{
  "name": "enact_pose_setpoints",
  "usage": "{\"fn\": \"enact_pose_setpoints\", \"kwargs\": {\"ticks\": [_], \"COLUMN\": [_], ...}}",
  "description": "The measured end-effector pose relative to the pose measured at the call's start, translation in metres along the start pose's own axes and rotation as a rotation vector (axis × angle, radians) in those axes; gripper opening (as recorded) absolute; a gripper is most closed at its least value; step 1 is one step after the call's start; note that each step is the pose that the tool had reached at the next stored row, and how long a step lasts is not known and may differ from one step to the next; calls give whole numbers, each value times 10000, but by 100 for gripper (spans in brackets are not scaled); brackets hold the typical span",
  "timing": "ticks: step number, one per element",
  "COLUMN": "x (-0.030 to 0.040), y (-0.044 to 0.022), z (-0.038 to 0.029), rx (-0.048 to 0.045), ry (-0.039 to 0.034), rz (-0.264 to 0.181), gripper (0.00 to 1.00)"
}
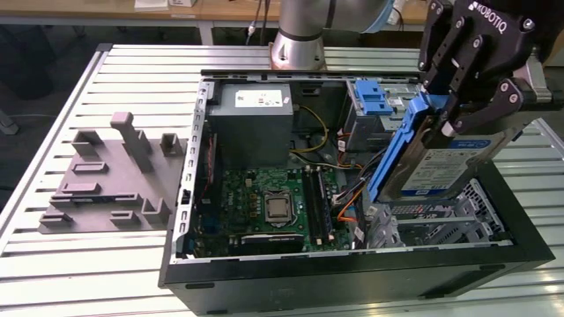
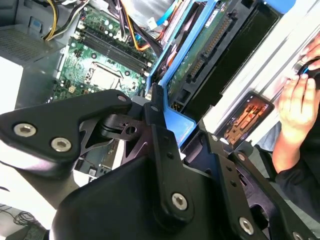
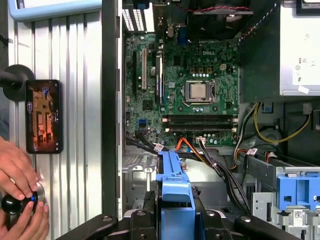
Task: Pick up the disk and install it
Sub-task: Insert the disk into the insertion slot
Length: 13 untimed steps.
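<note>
One arm is on site, and its pincer point(image 1: 438, 125) is clamped on the disk point(image 1: 451, 166).

Exterior view: the black fingers grip the upper end of the disk's blue carrier bracket. The disk hangs below them, tilted, with its label facing the camera. It is held over the open computer case point(image 1: 352, 281), at the exterior view's right, above the metal drive cage point(image 1: 445, 221). Whether its lower edge touches the cage cannot be told. A blue latch piece point(image 1: 374, 96) sits just beyond the disk. The grey power supply box point(image 1: 255, 122) and the motherboard point(image 1: 273, 201) lie toward the exterior view's left. The case stands on the slatted counter point(image 1: 115, 264), with a grey fixture point(image 1: 105, 178) beside it.

Second wrist view: the pincer point(image 2: 175, 122) closes on either side of the blue bracket. The disk point(image 2: 200, 65) extends away from it, circuit-board side showing. A person's hand point(image 2: 297, 100) and a phone point(image 2: 247, 117) are outside the case wall.

First wrist view: the bracket edge of the disk point(image 3: 172, 170) projects from between the pincer point(image 3: 175, 210) fingers, over the case interior near the cage.
</note>
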State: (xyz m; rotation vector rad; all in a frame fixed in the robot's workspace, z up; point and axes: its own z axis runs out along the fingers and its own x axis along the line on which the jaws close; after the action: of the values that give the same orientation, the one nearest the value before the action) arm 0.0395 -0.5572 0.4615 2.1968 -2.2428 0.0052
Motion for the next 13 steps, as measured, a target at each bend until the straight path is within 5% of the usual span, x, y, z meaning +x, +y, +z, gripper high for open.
{"fn": "enact_pose_setpoints", "kwargs": {"ticks": [6, 13], "x": [0, -3], "y": [-17, -179], "z": [3, 24], "rx": [0, 0], "ry": [-2, -1], "rz": [0, 1], "gripper": [36, 36]}}
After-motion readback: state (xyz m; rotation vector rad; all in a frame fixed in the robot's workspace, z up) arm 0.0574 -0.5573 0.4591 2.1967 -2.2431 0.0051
